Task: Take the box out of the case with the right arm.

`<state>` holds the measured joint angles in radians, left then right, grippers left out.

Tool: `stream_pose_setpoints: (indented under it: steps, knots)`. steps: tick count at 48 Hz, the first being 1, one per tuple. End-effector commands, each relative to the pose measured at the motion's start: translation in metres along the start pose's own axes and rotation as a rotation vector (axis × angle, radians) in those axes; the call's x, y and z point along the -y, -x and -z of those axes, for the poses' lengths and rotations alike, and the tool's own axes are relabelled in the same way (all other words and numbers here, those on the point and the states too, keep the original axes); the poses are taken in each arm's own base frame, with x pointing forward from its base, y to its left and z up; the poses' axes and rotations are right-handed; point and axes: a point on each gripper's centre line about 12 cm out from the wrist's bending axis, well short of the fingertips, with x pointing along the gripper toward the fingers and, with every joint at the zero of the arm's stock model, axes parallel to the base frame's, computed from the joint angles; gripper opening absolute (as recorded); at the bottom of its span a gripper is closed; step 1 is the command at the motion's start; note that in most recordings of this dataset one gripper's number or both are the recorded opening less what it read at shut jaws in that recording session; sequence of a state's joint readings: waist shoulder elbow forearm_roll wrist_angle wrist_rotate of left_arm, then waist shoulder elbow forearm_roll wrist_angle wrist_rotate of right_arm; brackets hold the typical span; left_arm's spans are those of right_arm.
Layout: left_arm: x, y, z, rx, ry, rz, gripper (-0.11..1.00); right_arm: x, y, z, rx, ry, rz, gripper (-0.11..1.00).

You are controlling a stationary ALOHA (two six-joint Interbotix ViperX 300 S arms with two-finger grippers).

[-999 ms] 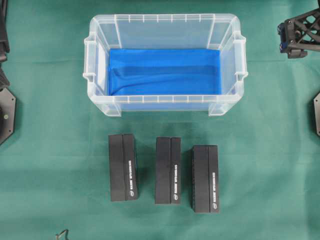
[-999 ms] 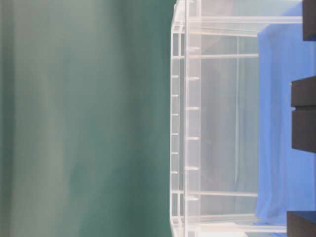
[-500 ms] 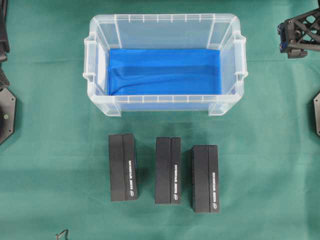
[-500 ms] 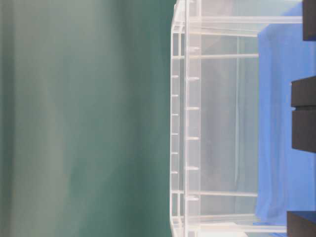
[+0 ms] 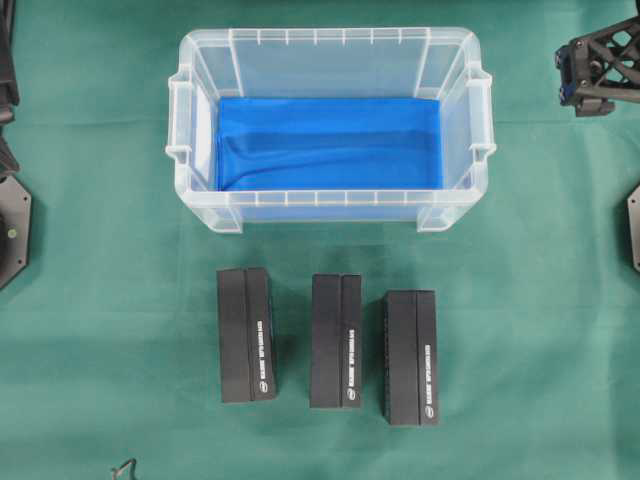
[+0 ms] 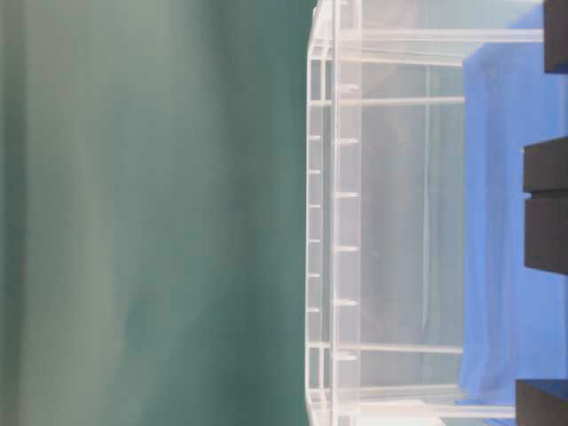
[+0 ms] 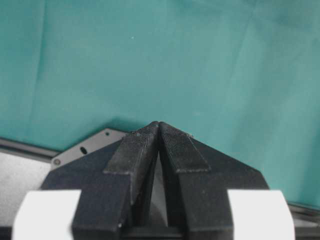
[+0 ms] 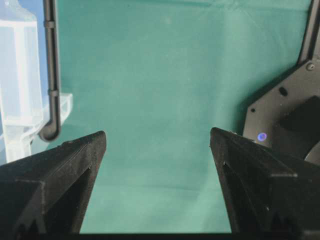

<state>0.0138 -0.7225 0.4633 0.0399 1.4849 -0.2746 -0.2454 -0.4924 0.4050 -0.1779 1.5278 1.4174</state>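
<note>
Item one, the case (image 5: 330, 125): I count one clear plastic bin with ribbed rim and side handles, standing on the green cloth (image 5: 540, 330) toward the far side of the overhead view. A blue sheet (image 5: 330, 142) lines its floor; I see nothing else inside it from above.

Item two, the boxes: I count three, all black and oblong, lying on the cloth outside the case, in a row just in front of its near wall. Left box (image 5: 246, 334), middle box (image 5: 336, 341), right box (image 5: 410, 343). They lie parallel, apart from one another and apart from the case. Each carries a line of small white print along one long face; I cannot read it.

Item three, the right gripper (image 8: 157, 145): one, off to the right of the case, over bare cloth. Its fingers stand wide apart with nothing between them. A small blue round mark (image 8: 261, 136) shows beside it.

Item four, the left gripper (image 7: 158, 125): one, at the left edge, fingertips pressed together, holding nothing.
</note>
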Motion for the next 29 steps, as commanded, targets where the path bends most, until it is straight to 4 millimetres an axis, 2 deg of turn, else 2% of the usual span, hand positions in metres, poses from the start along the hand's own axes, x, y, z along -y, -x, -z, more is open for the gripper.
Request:
stream_pose_setpoints:
  steps: [1, 29]
  knots:
    - [-0.0002, 0.0032, -0.0022, 0.016, 0.0, 0.001, 0.11, 0.0007, 0.0049, -0.0013, 0.005, -0.008, -0.017, 0.89]
    - [-0.0002, 0.0032, -0.002, 0.014, 0.0, 0.0, 0.11, 0.0004, 0.005, -0.001, 0.005, -0.015, -0.019, 0.89]
